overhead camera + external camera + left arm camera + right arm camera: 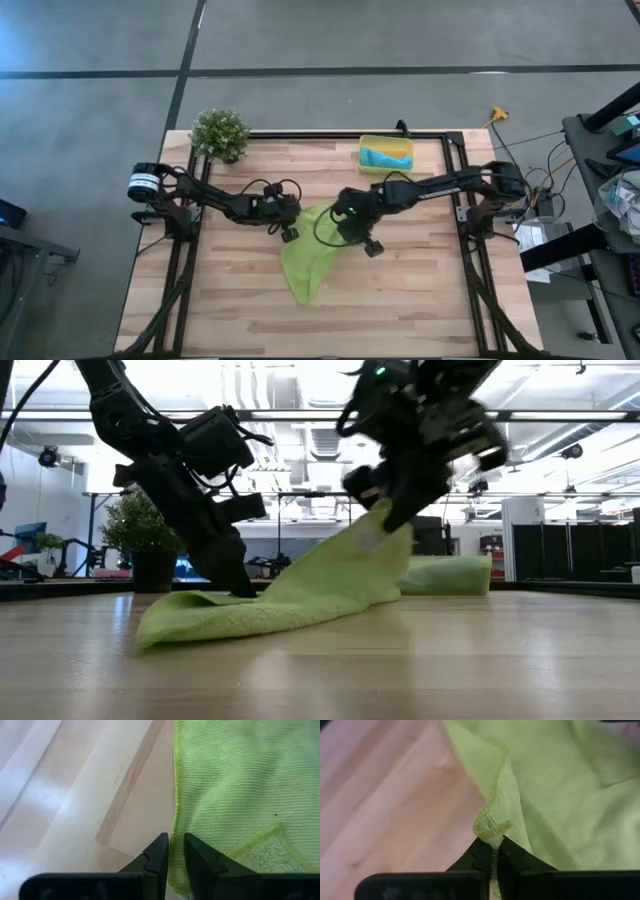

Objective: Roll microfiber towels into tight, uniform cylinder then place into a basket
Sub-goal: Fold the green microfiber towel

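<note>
Green towel (305, 262): lime microfiber, lies mid-desk, one end flat on the wood, the other end lifted off it; low view shows it sloping up from the flat part to the raised corner.
Right hand (492, 849): clenched on the towel's raised corner, edge hem bunched between its 2 fingers; held above the desk, near center in high view.
Left hand (173, 851): fingers nearly together, pinching the towel's side edge right down at the desk surface; just left of the right hand in high view.
Blue towel (385, 156): turquoise, sits inside the basket.
Basket (386, 142): yellow, at the far edge of the desk, right of center, well apart from the green towel.
Plant (220, 133): small potted, far left corner of desk (230, 300).
</note>
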{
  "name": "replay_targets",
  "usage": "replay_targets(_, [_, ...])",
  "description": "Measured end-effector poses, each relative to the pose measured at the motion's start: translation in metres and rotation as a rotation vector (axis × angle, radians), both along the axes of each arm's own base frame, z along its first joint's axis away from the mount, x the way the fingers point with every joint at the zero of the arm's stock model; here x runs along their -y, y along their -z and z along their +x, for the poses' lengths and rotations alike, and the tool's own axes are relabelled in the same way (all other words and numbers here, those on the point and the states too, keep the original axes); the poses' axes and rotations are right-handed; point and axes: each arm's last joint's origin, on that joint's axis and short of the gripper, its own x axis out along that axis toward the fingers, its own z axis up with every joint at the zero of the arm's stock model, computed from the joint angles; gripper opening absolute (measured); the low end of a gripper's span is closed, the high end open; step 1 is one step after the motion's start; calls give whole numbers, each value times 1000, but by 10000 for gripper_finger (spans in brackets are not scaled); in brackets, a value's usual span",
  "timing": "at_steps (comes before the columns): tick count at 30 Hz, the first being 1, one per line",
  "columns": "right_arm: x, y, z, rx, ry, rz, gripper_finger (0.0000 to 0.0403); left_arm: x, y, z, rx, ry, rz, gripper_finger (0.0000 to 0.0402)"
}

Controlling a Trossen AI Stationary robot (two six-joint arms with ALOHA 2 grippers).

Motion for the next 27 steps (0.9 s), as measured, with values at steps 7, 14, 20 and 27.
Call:
replay_targets(7, [-16, -2, -38, -11, 110, 13, 9, -14, 0, -2, 2, -53, 3, 47])
replay_targets(14, [-33, 17, -62, -126, 186, 85, 9, -21, 0, -2, 8, -78, 0, 47])
replay_targets(20, [-48, 32, -68, -165, 180, 113, 9, -21, -4, 1, 27, -69, -15, 47])
replay_targets(27, [-50, 40, -66, -183, 200, 115, 9, -12, -8, 8, 104, -5, -54, 57])
